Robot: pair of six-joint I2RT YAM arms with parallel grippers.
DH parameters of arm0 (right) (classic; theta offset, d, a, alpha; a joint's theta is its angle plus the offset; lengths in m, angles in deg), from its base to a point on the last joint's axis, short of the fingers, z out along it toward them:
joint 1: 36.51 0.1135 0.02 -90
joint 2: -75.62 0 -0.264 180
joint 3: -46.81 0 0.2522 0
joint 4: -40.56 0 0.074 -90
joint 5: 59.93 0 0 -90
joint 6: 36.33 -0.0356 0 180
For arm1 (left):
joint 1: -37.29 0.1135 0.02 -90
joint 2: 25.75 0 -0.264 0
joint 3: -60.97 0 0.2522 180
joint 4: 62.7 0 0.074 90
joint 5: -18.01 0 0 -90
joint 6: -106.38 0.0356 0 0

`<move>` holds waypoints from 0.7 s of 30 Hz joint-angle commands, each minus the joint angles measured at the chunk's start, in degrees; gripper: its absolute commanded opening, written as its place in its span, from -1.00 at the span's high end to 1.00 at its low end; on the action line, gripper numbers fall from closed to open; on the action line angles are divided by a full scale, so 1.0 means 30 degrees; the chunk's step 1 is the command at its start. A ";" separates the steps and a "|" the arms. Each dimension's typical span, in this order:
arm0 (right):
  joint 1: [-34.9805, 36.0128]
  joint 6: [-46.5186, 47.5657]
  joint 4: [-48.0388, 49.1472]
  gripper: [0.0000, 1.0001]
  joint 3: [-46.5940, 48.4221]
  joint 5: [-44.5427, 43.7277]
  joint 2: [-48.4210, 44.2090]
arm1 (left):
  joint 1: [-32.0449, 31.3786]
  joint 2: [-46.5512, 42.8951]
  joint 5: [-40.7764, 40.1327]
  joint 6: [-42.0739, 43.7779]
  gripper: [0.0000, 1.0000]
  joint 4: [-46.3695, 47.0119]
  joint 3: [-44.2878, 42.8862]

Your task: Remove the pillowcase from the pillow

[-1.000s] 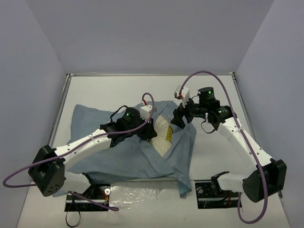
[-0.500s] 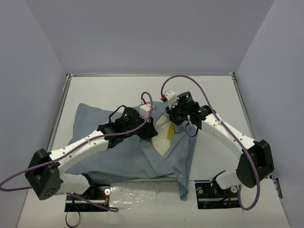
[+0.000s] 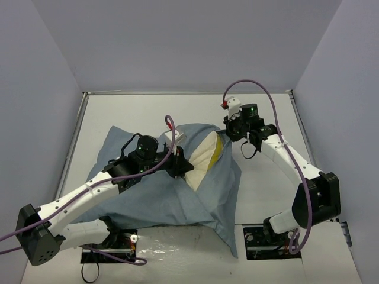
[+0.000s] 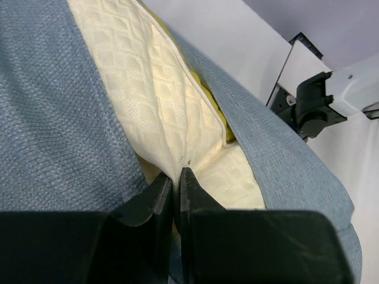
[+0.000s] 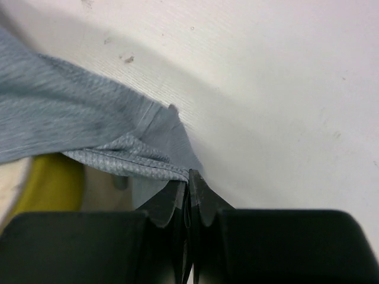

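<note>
Pillowcase (image 4: pixel 53 106): blue-grey cloth, matt, fine woven grain.
Pillow (image 4: pixel 136 89): cream cloth, quilted in small diamonds, matt; smooth cream piping along the seam.
Desk (image 5: pixel 266 89): white, matt, faintly streaked and speckled.
Left gripper (image 4: pixel 176 174), right gripper (image 5: pixel 188 177): black plastic, smooth, dull sheen.
Cable (image 3: pixel 249 92): purple sheath, smooth.

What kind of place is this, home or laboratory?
Probably a laboratory test cell: bare grey walls enclose a white table, with the left arm and right arm bolted at its near edge.
</note>
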 commanded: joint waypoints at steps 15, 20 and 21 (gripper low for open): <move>-0.2618 -0.1036 0.0023 1.00 0.0041 1.1330 0.2359 | -0.0071 -0.1308 -0.3122 0.1166 0.95 0.6688 -0.1882; -0.3644 0.4814 -0.3111 0.15 -0.0047 1.1278 -0.2882 | 0.0106 0.0241 -0.5350 0.1020 0.95 0.6835 -0.2174; -0.3646 0.5583 -0.3462 -0.02 -0.0047 1.1160 -0.3702 | 0.0164 0.0478 -0.5586 0.0962 0.95 0.6835 -0.2204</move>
